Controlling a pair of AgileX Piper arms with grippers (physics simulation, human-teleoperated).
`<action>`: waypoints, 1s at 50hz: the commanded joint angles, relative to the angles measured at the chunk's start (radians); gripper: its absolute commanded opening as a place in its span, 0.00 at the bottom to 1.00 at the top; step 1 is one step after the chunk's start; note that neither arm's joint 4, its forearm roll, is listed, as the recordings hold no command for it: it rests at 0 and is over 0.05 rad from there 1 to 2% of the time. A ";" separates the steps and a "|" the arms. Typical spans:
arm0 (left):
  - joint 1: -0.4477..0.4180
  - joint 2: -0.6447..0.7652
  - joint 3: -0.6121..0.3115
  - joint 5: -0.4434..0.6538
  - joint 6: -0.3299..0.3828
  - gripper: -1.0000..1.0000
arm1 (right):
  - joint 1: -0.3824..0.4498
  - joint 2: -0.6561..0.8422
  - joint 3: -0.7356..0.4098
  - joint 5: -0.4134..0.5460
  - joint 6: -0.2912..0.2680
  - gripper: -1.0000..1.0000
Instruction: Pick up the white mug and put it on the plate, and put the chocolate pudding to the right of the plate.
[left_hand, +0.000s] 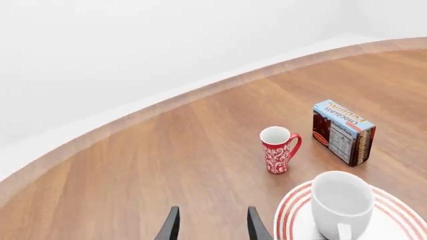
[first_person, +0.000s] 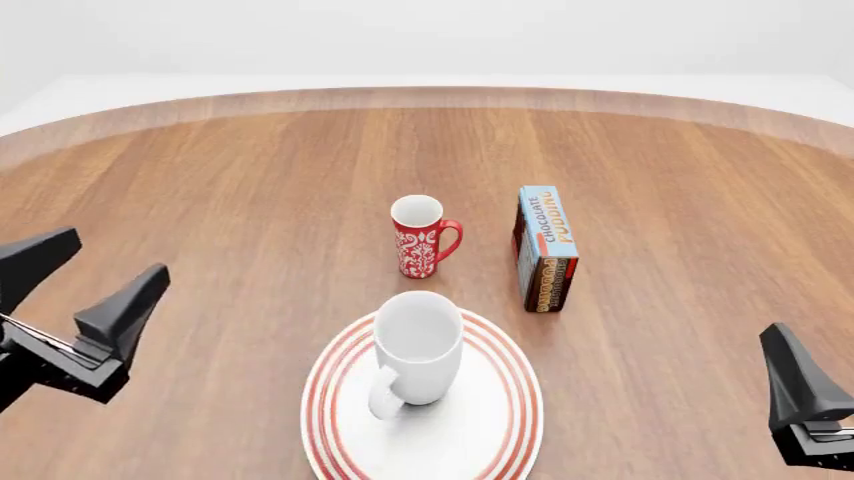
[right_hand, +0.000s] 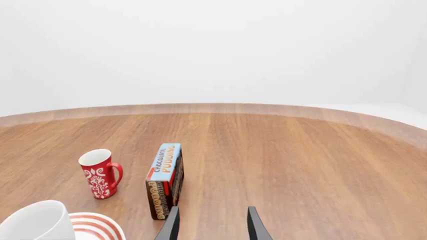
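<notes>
The white mug (first_person: 418, 345) stands upright on the plate (first_person: 497, 420) near the table's front, its handle toward me. The chocolate pudding (first_person: 545, 248) box stands on a long edge, blue face up, beyond the plate's right rim and apart from it. My left gripper (first_person: 118, 252) hovers open at the far left, with nothing between its fingers (left_hand: 172, 226). My right gripper (right_hand: 210, 214) is open and empty too, low at the right; one finger (first_person: 790, 372) shows in the front view. In the right wrist view the pudding (right_hand: 165, 180) lies ahead of that gripper.
A smaller red mug with white floral pattern (first_person: 422, 236) stands just beyond the plate, left of the pudding box with a gap between them. The round wooden table's far edge (first_person: 427, 95) curves along the back before a white wall.
</notes>
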 joint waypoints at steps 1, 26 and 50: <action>0.135 -0.088 0.052 -0.003 0.006 1.00 | 0.001 0.000 0.000 0.000 0.000 1.00; 0.506 -0.366 0.286 -0.030 -0.100 1.00 | 0.000 0.000 0.002 -0.002 -0.003 1.00; 0.493 -0.402 0.289 -0.024 -0.115 1.00 | -0.008 0.000 -0.005 0.000 -0.035 1.00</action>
